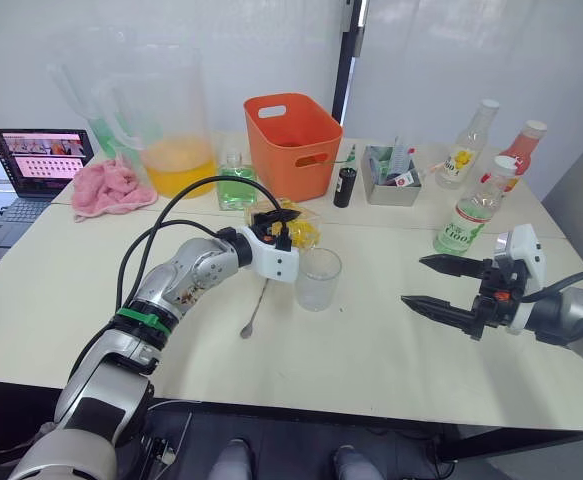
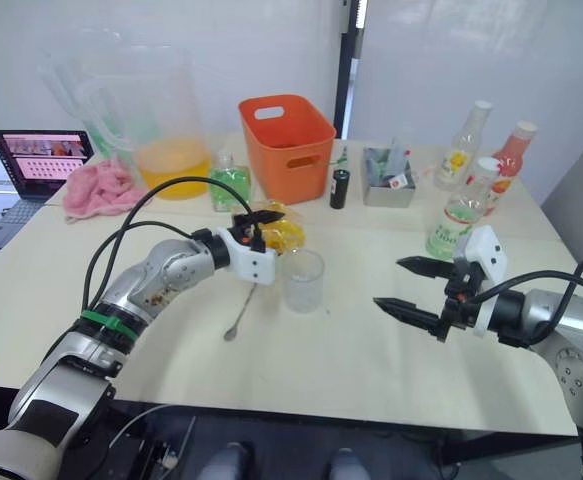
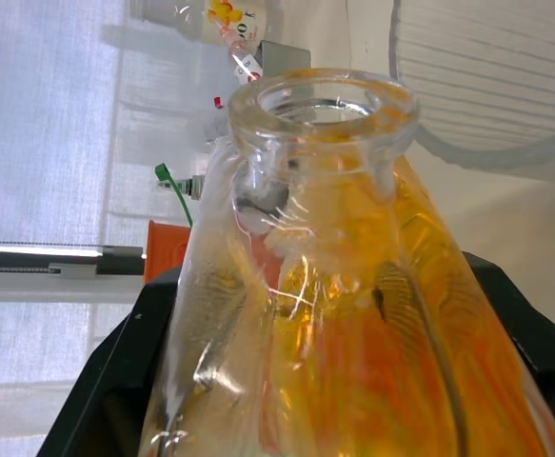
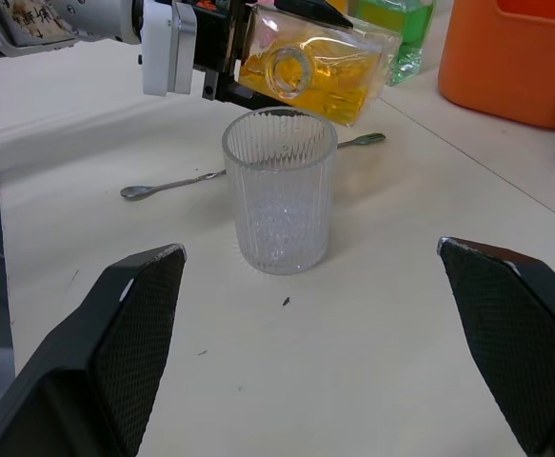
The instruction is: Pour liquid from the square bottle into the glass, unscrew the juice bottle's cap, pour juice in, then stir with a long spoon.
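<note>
From the head views I saw the left gripper (image 1: 289, 226) closed on the square bottle (image 1: 301, 229), which was tipped over with its open mouth toward the glass (image 1: 318, 279), stopper off. The glass stood on the counter (image 1: 371, 350) just beside and below the bottle, apparently empty. My worry was alignment: the mouth looked to sit behind the rim rather than over it, so a further tip could have sent yellow liquid onto the counter. The long spoon (image 1: 254, 310) lay flat beside the glass, under my forearm, where a dropped wrist could have swept it away. The juice bottle (image 1: 474, 209) stood well apart on the right, cap (image 1: 502, 167) on.

In the left wrist view the bottle's neck (image 3: 323, 105) was open and the liquid had pooled close behind it. The fingers (image 3: 106, 381) pressed the faceted sides, and I judged that smooth glass could slide in that hold as the weight shifted.

In the right wrist view the right gripper (image 4: 339, 328) hung open, its fingers (image 4: 125, 333) spread wide either side of the glass without touching it. A forward drift there could have knocked the light glass out from under the pour.
</note>
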You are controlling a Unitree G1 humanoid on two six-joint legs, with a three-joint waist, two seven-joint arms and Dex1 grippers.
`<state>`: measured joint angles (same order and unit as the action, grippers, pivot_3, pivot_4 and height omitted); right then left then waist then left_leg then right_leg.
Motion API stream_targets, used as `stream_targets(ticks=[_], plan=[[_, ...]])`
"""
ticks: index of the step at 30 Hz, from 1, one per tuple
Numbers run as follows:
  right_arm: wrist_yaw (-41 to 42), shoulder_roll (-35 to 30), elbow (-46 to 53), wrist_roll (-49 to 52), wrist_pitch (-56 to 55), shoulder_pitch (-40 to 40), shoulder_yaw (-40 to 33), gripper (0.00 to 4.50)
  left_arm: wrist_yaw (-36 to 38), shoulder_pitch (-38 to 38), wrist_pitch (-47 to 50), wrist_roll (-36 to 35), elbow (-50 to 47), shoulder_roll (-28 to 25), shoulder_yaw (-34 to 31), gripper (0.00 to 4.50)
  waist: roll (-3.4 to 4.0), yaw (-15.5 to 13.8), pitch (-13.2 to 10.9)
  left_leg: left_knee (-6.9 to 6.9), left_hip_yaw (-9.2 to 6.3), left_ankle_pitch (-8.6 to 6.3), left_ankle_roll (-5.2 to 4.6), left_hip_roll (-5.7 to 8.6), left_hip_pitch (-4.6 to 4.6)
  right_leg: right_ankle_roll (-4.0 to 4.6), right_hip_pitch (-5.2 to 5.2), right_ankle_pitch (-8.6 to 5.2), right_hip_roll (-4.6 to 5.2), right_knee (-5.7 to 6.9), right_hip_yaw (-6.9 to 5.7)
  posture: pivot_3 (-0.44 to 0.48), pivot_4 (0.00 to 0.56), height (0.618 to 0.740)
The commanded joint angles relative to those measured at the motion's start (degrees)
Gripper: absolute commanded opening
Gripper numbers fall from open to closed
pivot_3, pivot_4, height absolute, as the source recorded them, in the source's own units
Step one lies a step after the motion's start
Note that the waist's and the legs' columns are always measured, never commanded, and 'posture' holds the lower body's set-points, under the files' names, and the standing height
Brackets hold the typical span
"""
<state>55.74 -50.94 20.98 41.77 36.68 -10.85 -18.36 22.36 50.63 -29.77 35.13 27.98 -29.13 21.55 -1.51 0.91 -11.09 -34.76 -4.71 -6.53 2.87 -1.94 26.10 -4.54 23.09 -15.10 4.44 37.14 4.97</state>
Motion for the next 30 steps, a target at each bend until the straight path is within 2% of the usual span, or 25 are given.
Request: stream_targets(ticks=[1,16,30], plan=[[0.2,0.1,1.4,0.8,-0.9,-0.2,-0.9,4.48,-3.6,4.0,-1.3,-0.8,-3.4,0.1,-2.5,2.82,0.00,0.0,0.0,0.00,0.00,0.00,0.00,0.00,0.00,0.00,0.00,0.00,0.00,0.00,0.00,0.000,0.150,0.740],[-0.2,0.6,1.8,1.1,-0.3,-0.8,-0.2,4.48,-10.2,4.4,-2.1,5.2,-5.2,0.1,-1.8,2.82,0.00,0.0,0.0,-0.01,0.00,0.00,0.00,0.00,0.00,-0.01,0.00,0.01,0.00,0.00,0.00,0.000,0.150,0.740],[-0.4,0.2,2.1,1.6,0.5,-0.8,-0.5,4.48,-13.4,4.8,-4.1,10.4,-7.0,0.0,-0.3,2.82,0.00,0.0,0.0,-0.01,0.00,0.00,0.00,0.01,0.00,-0.01,0.00,0.01,0.00,0.01,0.00,0.000,0.150,0.740]])
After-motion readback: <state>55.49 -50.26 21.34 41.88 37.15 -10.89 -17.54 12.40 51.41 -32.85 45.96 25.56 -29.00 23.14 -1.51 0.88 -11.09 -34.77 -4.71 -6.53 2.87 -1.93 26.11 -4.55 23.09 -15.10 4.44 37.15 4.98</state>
